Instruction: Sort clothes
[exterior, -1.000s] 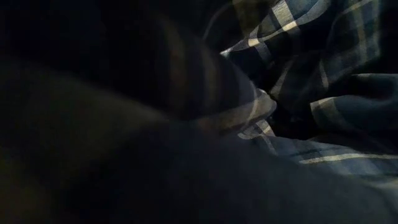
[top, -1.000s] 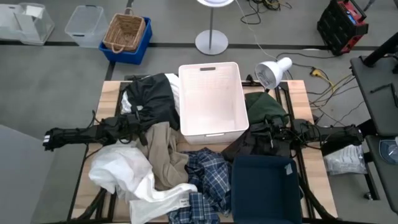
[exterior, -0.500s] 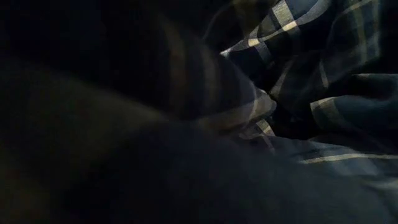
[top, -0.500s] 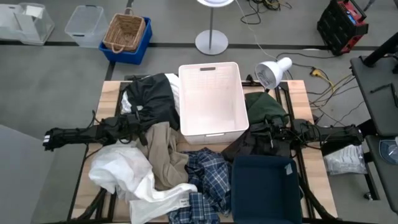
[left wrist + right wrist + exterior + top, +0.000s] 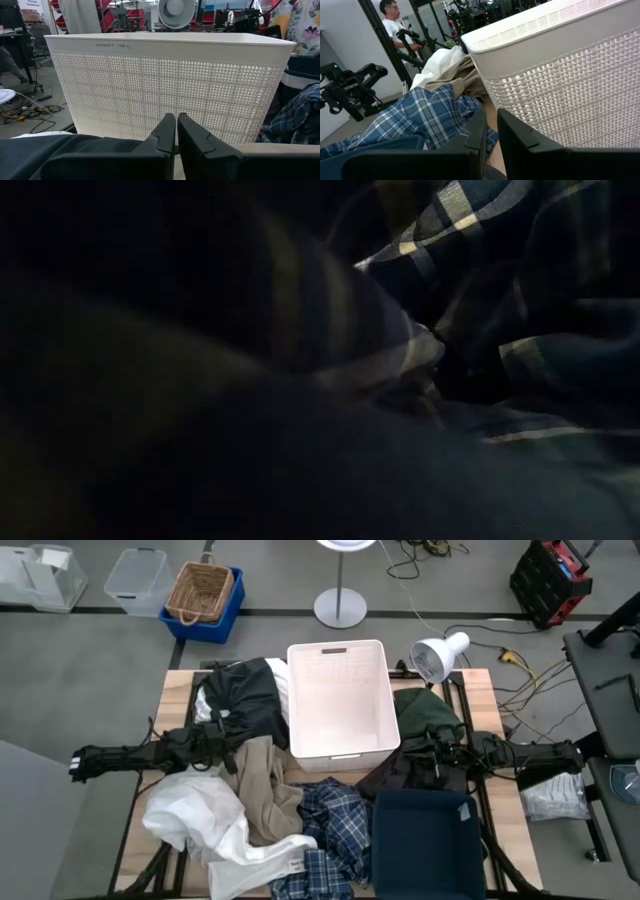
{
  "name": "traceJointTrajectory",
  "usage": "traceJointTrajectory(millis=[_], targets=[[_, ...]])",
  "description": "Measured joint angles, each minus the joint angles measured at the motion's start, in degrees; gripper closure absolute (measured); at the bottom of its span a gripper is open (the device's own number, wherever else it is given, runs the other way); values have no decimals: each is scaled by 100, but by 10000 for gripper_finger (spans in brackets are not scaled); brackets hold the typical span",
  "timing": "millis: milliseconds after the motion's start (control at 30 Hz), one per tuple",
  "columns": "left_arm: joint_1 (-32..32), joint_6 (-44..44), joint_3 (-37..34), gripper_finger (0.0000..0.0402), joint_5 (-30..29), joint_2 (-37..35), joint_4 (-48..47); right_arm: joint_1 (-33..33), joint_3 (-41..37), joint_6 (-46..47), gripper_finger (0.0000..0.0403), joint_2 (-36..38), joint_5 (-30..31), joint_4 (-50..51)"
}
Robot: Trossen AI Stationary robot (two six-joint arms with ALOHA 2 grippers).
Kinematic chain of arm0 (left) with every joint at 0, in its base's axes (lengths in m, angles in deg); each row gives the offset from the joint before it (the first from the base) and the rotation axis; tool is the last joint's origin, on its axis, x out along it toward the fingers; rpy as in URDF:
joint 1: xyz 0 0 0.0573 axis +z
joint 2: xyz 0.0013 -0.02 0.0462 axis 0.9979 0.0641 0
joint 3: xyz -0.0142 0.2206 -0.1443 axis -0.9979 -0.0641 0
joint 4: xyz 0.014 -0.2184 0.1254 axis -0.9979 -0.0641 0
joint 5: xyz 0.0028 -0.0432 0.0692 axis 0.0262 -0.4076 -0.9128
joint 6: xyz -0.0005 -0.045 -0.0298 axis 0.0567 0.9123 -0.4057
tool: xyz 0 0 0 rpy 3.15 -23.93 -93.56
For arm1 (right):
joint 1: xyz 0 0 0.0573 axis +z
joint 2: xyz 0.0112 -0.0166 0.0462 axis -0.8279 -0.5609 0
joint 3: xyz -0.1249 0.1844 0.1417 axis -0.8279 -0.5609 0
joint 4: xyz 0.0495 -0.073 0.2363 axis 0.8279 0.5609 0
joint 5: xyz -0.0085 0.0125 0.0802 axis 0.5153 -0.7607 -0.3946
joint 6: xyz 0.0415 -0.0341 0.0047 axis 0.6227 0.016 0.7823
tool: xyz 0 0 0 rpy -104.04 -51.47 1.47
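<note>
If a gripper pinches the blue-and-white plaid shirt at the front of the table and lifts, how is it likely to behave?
The plaid shirt lies crumpled in soft folds, so it would probably hang limp and stretch out rather than keep its shape. It overlaps the tan garment and lies against the dark blue bin, so it may well drag on those. It looks light.

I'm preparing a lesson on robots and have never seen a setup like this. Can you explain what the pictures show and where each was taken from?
Two dark robot arms work at a table. The overhead picture shows the left gripper and right gripper, both shut and empty, either side of a white bin. A dark blue bin sits nearer the front. Around them lie clothes: plaid shirt, white garment, tan, black, dark green. Two pictures come from wrist cameras. The table-level camera is mostly covered by fabric.
</note>
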Motion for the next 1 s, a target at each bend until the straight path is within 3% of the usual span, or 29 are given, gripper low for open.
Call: traceJointTrajectory(millis=[633,733,933,1000], targets=[[2,-103,0,400,-37,2,59,0,0,-241,364,-2,0,-1],[-8,226,0,400,-50,1,540,0,0,-339,364,0,1,-3],[-9,1938,0,400,197,0,2364,0,-9,-275,364,0,233,-221],[-9,2287,0,400,197,0,2853,-2,-9,268,364,0,310,-625]])
